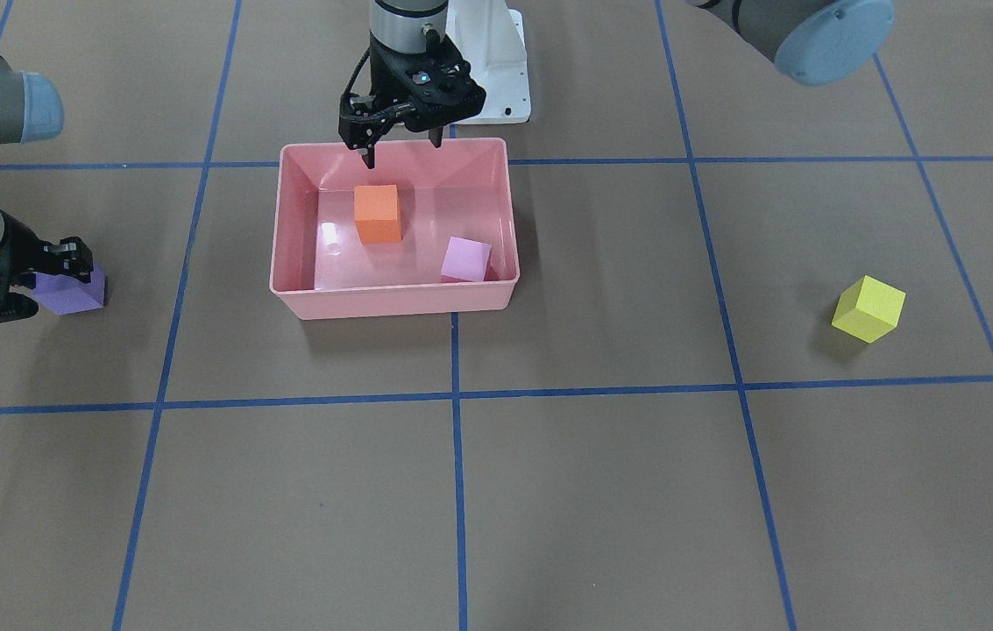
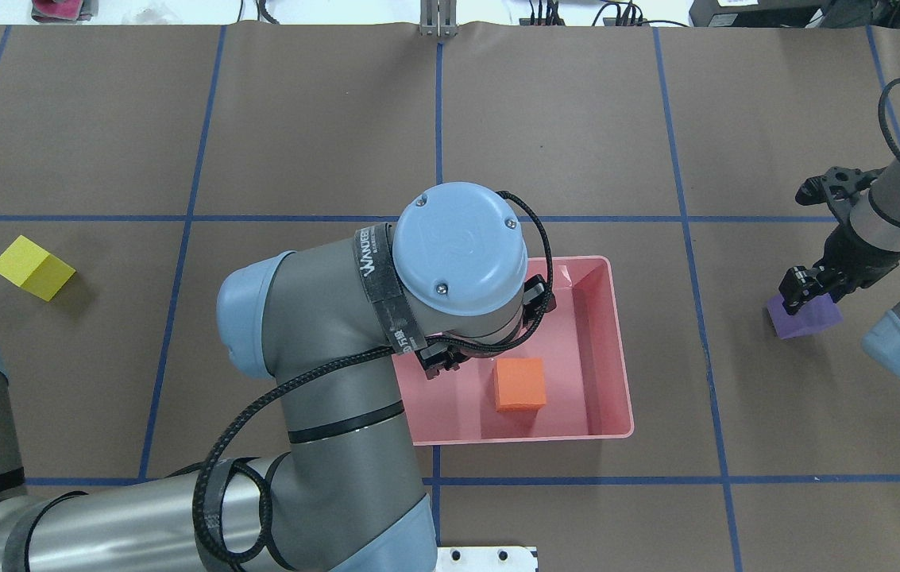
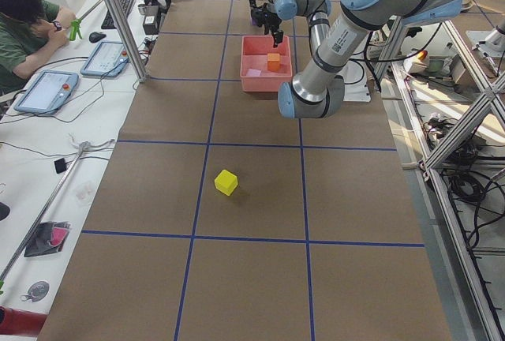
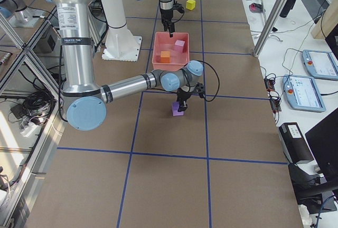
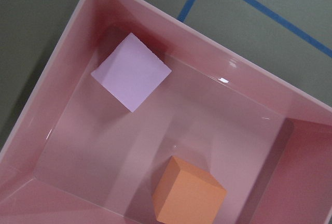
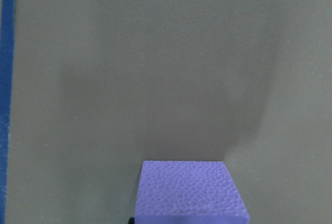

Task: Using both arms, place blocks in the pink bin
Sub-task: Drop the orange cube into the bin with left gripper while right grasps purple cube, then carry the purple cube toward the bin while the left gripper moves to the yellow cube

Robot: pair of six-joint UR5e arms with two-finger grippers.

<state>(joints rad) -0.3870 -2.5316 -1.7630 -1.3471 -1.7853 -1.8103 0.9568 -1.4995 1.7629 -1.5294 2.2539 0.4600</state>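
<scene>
The pink bin (image 1: 391, 302) holds the orange block (image 1: 377, 213) and the light pink block (image 1: 465, 259); both also show in the left wrist view, orange block (image 5: 188, 193) and pink block (image 5: 131, 72). My left gripper (image 1: 402, 150) hangs open and empty over the bin's robot-side wall. My right gripper (image 1: 40, 282) is low at the table with its fingers closed against the purple block (image 1: 75, 296), which rests on the paper. The purple block also shows in the overhead view (image 2: 807, 318) and the right wrist view (image 6: 189, 193). The yellow block (image 1: 868, 308) lies alone on my left side.
The white base pedestal (image 1: 496, 61) stands just behind the bin. My left arm's wrist (image 2: 450, 246) hangs over the bin and hides the pink block in the overhead view. A seated operator (image 3: 24, 25) and tablets are beside the table. Blue tape lines grid the brown paper.
</scene>
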